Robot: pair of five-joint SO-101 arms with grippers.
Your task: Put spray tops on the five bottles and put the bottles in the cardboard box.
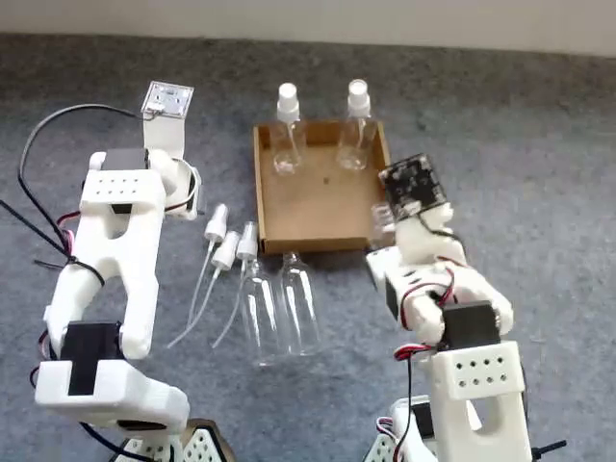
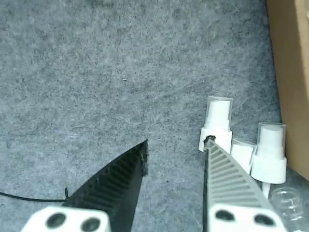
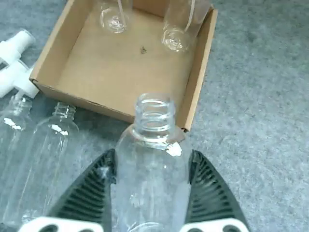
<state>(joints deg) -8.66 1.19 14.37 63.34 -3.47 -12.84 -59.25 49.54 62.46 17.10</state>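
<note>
The right tool (image 3: 152,155) is pinching a clear held bottle (image 3: 152,181) by its body. The bottle's threaded neck is bare and points toward the cardboard box (image 1: 260,183). In the high view this bottle sits just outside the box's near right corner, above the grey felt surface (image 1: 500,144). The left tool (image 2: 176,141) is partly open with nothing between its fingers, low over the surface. One fingertip (image 2: 210,145) is right beside the nearest of the three loose spray tops (image 1: 227,248). These tops lie in a cluster just left of the box, and their thin dip tubes trail away toward the left arm. Beside them, in front of the box's near wall, a first open bottle (image 1: 258,313) and a second open bottle (image 1: 300,303) lie side by side on the surface. Their necks point at the box and carry no tops. Inside the box, against the far wall, stand a left capped bottle (image 1: 287,135) and a right capped bottle (image 1: 356,125), each with a white spray top fitted.
</note>
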